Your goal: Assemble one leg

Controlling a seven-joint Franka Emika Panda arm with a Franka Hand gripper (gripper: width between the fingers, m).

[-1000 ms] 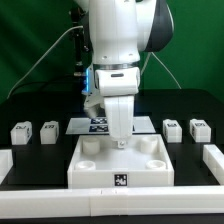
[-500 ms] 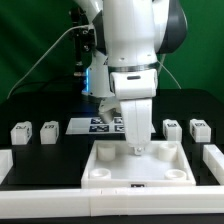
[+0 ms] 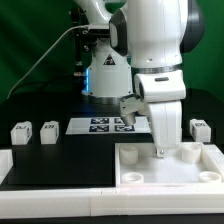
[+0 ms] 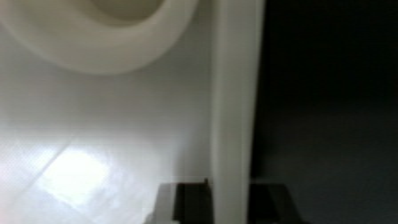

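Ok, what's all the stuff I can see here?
legs: three showing, white, two at the exterior view's left, one at its right
panel: one, white, front, toward the exterior view's right
marker board: one, white with black tags, behind the panel
rails: two showing, white, table's edges
table: one, black, under everything
arm: one, white, above the panel
gripper: one, dark fingers, shut on the panel's wall

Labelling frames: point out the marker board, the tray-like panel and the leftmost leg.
marker board (image 3: 100, 125), exterior view, tagged top.
panel (image 3: 150, 174), exterior view, front wall.
leftmost leg (image 3: 20, 131), exterior view, front face.
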